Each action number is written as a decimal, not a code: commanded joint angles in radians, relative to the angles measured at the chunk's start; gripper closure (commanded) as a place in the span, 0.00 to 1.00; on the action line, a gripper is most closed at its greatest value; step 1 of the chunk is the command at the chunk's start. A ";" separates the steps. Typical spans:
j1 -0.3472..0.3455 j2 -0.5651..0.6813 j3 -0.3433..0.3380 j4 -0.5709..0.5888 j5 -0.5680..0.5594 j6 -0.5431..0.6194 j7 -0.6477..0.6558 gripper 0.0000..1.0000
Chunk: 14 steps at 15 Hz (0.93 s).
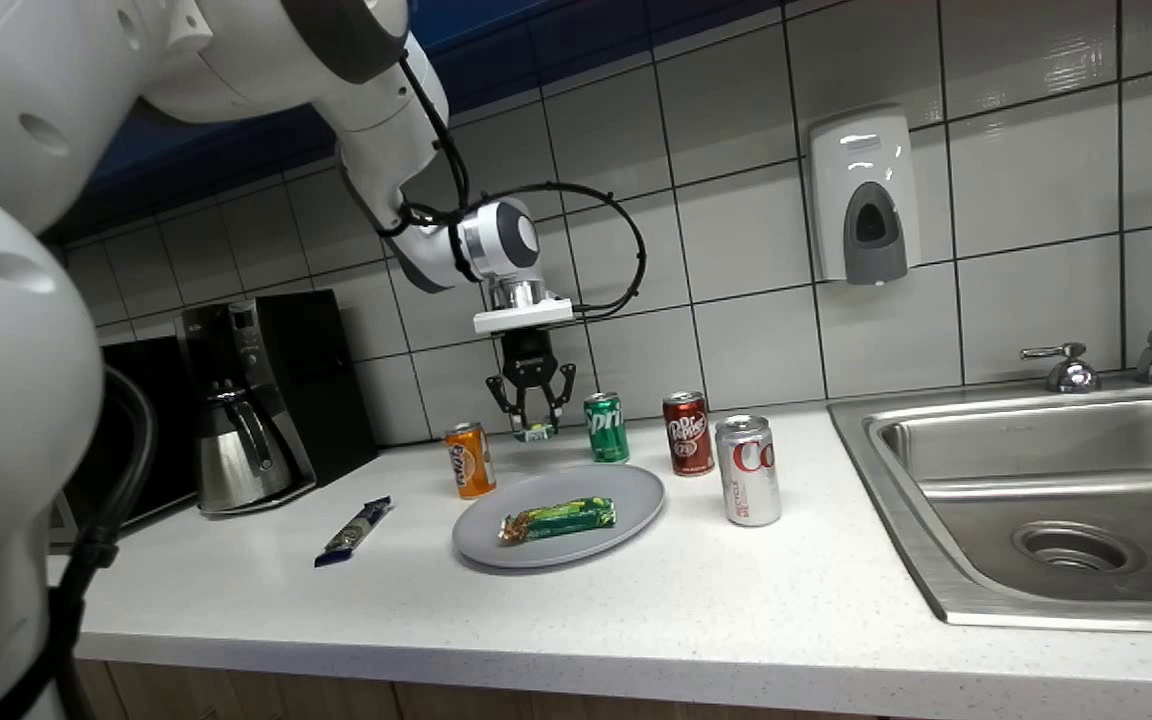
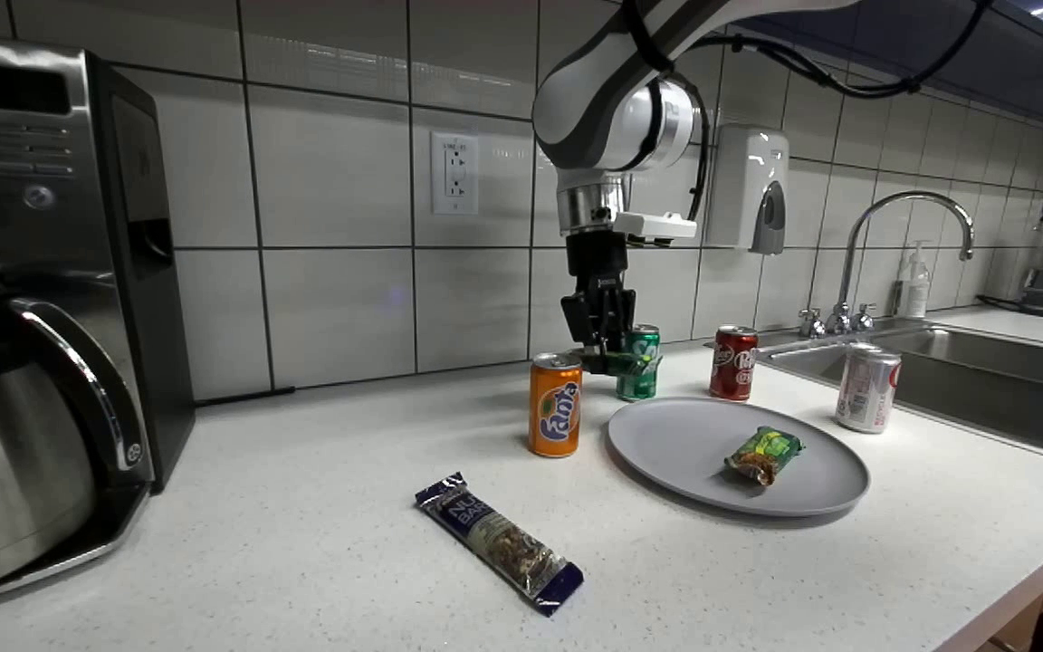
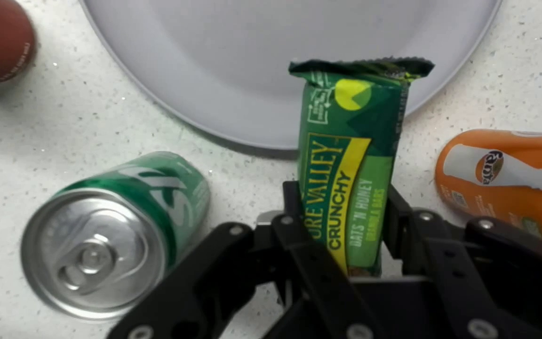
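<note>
Countertop (image 2: 304, 534), gripper (image 1: 536, 428) clasping granola bar (image 3: 350, 155), Sprite can (image 3: 115, 235), Fanta can (image 2: 556, 406) flanking, plate (image 3: 233, 70) nearby

Granola bar (image 3: 352, 155) in gripper (image 3: 344, 207), between Fanta can (image 2: 555, 407) and Sprite can (image 1: 606, 430), second bar (image 1: 561, 520) on plate (image 1: 634, 492)

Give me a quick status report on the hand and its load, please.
Hand shut on green granola bar. Held clear of counter. Possible obstacles: Sprite can and Fanta can flanking it in wrist view. Second green bar on plate.
</note>
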<state>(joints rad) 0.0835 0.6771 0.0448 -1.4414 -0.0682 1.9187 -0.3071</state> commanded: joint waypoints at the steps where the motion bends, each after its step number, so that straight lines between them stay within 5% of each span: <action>1: -0.013 0.060 0.024 0.114 -0.007 -0.072 -0.019 0.83; 14: -0.004 0.202 0.031 0.296 -0.001 -0.060 0.005 0.83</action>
<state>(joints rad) 0.0842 0.8303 0.0661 -1.2301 -0.0674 1.8956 -0.3076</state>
